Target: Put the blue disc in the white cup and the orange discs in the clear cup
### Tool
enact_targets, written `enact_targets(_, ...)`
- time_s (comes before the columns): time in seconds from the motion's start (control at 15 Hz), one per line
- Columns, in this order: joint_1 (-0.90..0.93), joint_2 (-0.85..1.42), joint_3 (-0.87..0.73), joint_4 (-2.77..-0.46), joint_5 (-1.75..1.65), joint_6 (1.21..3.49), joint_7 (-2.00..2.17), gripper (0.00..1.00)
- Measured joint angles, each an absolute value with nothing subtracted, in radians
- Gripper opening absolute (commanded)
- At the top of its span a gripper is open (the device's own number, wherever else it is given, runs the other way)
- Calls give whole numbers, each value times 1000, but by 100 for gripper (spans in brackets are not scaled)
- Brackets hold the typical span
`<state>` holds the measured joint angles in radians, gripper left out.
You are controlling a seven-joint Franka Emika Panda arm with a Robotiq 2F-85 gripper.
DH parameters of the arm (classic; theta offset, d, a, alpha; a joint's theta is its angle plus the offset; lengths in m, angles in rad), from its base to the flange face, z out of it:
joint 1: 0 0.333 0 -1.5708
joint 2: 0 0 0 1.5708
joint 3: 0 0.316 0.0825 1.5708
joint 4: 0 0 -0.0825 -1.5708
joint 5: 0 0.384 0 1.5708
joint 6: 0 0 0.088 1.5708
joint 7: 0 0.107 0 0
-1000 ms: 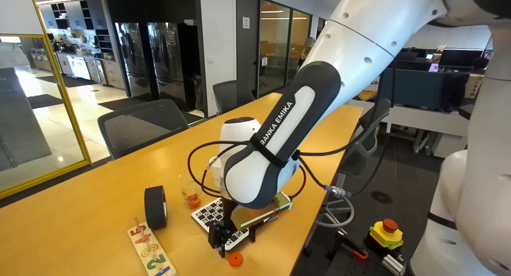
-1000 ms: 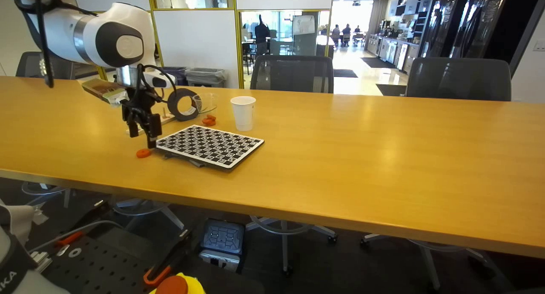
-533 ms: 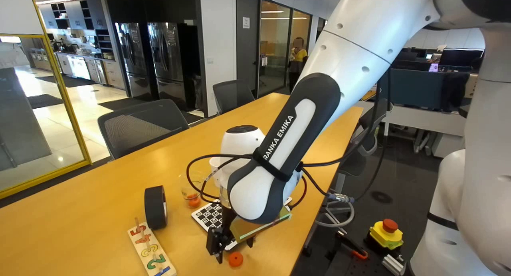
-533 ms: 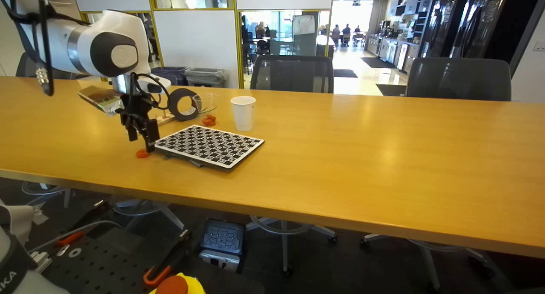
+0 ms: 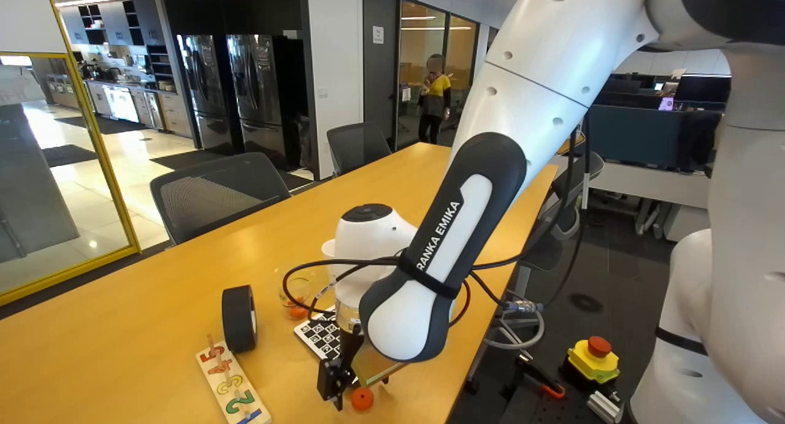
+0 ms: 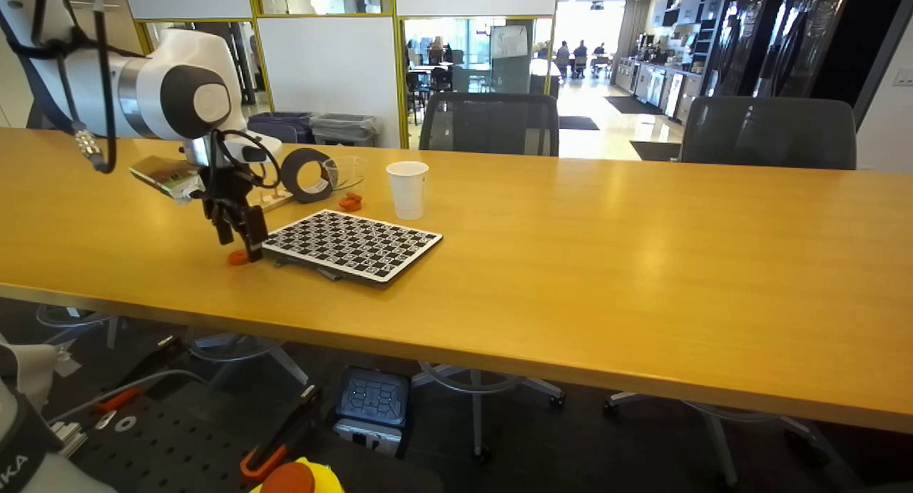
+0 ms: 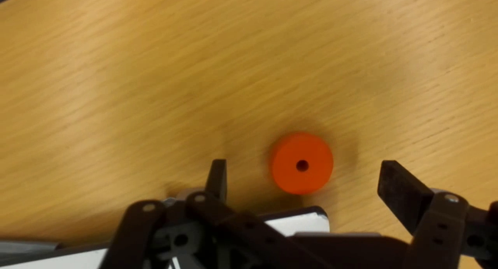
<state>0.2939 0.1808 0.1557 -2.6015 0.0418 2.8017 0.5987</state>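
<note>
A single orange disc (image 7: pixel 288 171) with a centre hole lies flat on the table, just off the checkered board's corner. My gripper (image 7: pixel 303 164) stands open over it, its fingers (image 7: pixel 389 179) spread to either side with gaps between them and the disc. In both exterior views the fingertips are low, close to the tabletop. More orange discs (image 6: pixel 350 202) appear at the bottom of the clear cup (image 6: pixel 346 170). Beyond the board the white cup (image 6: pixel 408 191) is upright; the arm partly covers it in an exterior view (image 5: pixel 329 250). The blue disc is hidden or out of view.
The checkered board (image 6: pixel 353 243) lies right beside the orange disc and under part of the gripper. A black tape roll (image 5: pixel 238 318) stands on edge by a wooden number board (image 5: pixel 233 387) with pegs. The table's edge (image 6: pixel 214 316) runs near the disc.
The arm has come down, bringing the gripper lower around the loose orange disc, still open. The disc and cups have stayed put. Someone has walked into view in front of the glass.
</note>
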Motion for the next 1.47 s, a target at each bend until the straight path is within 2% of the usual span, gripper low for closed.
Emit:
enact_targets(0.93,340,201,110,-2601,-72,2826,734,100)
enact_targets(1.0,341,202,110,-2601,-72,2828,736,75)
enact_targets(1.07,342,202,109,-2601,-75,2830,740,74)
enact_targets(1.13,345,203,106,-2601,-82,2832,744,68)
enact_targets(1.2,348,203,102,-2601,-92,2834,749,58)
enact_targets(1.47,356,198,91,-2601,-121,2837,769,30)
